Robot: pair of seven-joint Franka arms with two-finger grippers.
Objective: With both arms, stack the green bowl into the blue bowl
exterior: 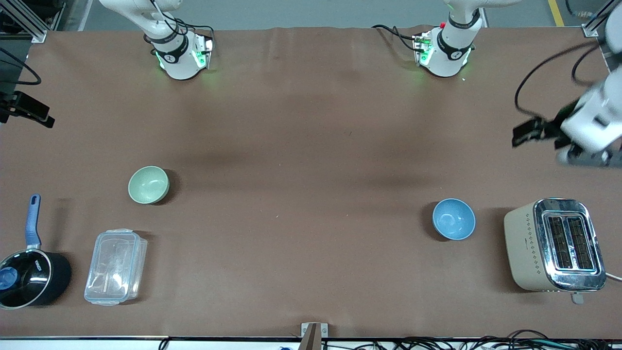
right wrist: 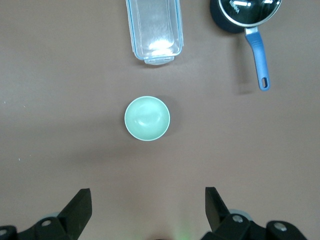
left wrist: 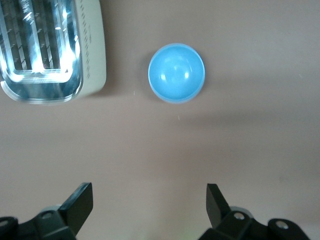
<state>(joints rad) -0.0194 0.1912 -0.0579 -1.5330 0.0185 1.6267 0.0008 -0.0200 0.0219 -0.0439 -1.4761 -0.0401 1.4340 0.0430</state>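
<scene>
**Bowls apart, both grippers open and empty**

The green bowl (exterior: pixel 148 184) sits upright toward the right arm's end of the table, well apart from the blue bowl (exterior: pixel 454 219), which stands beside the toaster (exterior: pixel 554 244) toward the left arm's end. The left gripper (left wrist: pixel 150 202) hangs over bare table, fingers spread wide, holding nothing. The right gripper (right wrist: pixel 148 205) does likewise above the green bowl's area.

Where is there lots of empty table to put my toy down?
The widest bare patch is between the pale green bowl and the round blue bowl. It's crowded by the black saucepan and clear plastic box, and by the beige toaster.
</scene>
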